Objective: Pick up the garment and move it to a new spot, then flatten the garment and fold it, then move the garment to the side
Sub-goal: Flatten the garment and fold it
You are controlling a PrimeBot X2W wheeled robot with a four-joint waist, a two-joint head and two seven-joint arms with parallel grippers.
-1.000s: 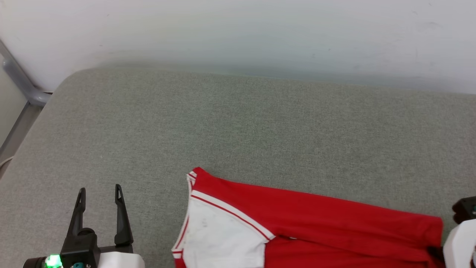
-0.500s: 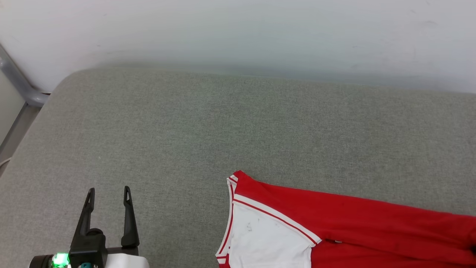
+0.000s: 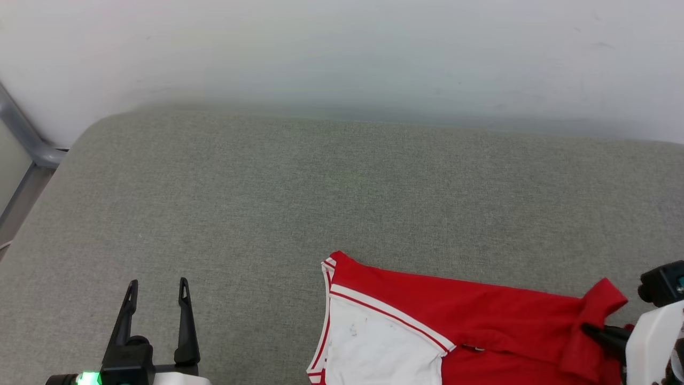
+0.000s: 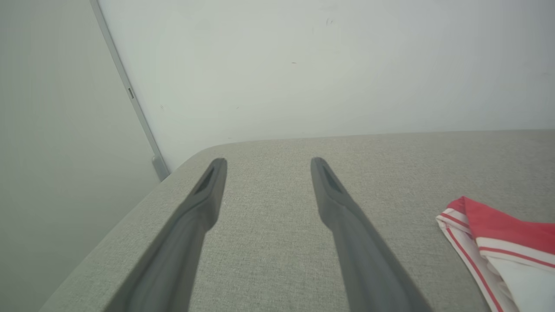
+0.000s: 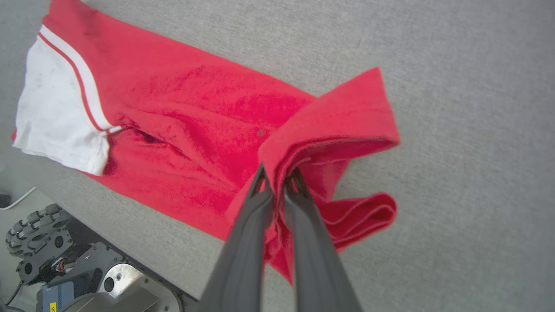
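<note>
The right gripper (image 5: 277, 173) pinches the garment (image 5: 195, 112) at its right end, probably the hem, to lift that end; the left gripper (image 3: 156, 286) hangs open.

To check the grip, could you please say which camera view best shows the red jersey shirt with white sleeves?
The right wrist view: the red jersey shirt with white sleeves lies almost whole, its bunched edge pinched in the right gripper. The head view cuts off its lower part; the left wrist view catches a sleeve corner.
</note>
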